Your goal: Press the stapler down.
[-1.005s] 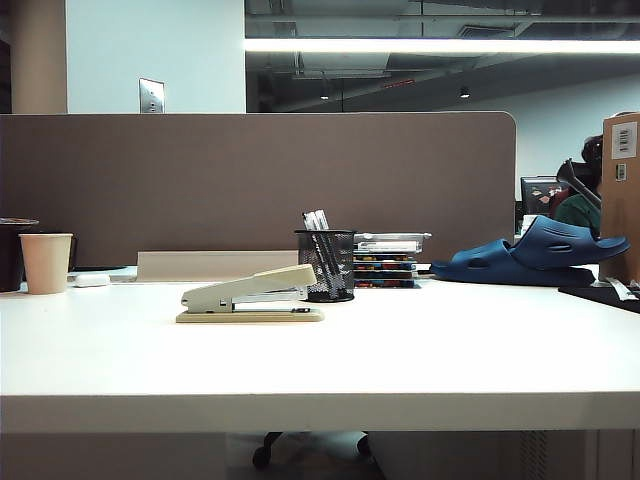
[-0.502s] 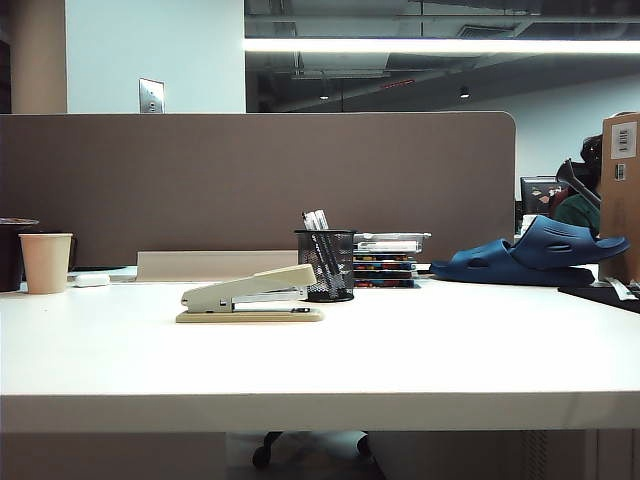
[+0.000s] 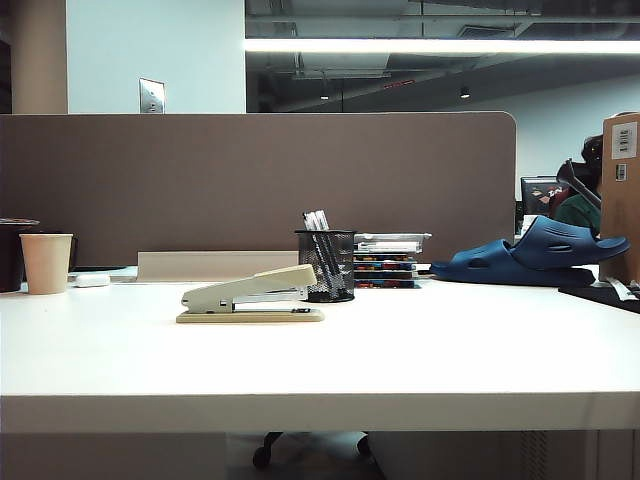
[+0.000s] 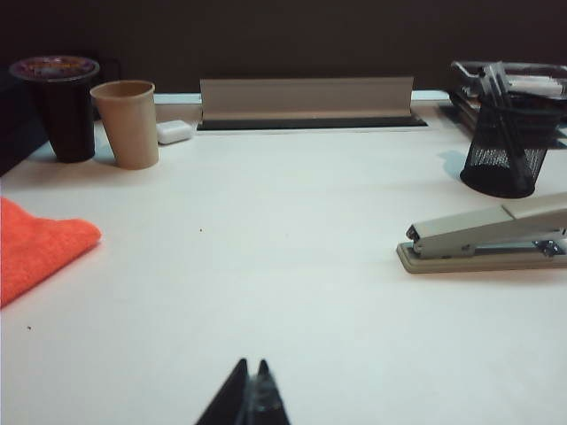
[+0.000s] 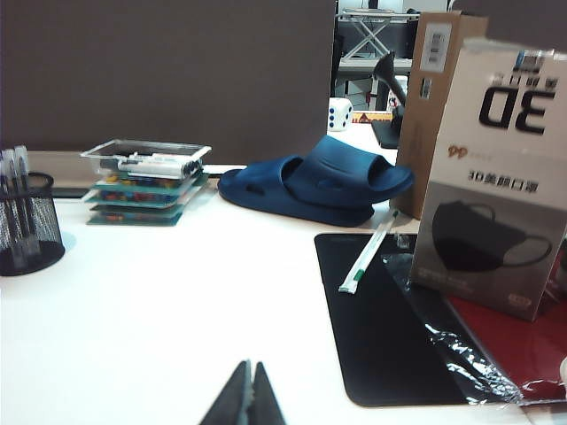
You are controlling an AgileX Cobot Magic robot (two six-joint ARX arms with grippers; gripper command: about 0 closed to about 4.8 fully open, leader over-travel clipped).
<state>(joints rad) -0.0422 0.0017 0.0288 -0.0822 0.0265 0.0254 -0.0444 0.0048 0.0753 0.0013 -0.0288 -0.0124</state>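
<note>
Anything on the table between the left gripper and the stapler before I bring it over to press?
Nothing visible. In the left wrist view, bare table lies between the shut left gripper and the stapler. The pen cup stands behind it.

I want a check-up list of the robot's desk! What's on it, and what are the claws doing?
Surface: white table, bare in front.
Job's things: stapler, top arm up, nothing touching it.
Clutter: mesh pen cup, paper cup, dark cup, orange cloth, blue slippers, stacked trays, mask box, black mat.
Grippers: left claw shut, low over the table, away from the stapler; right claw shut, near the mat.
Cables: nothing seen.
Surroundings: brown partition.
</note>
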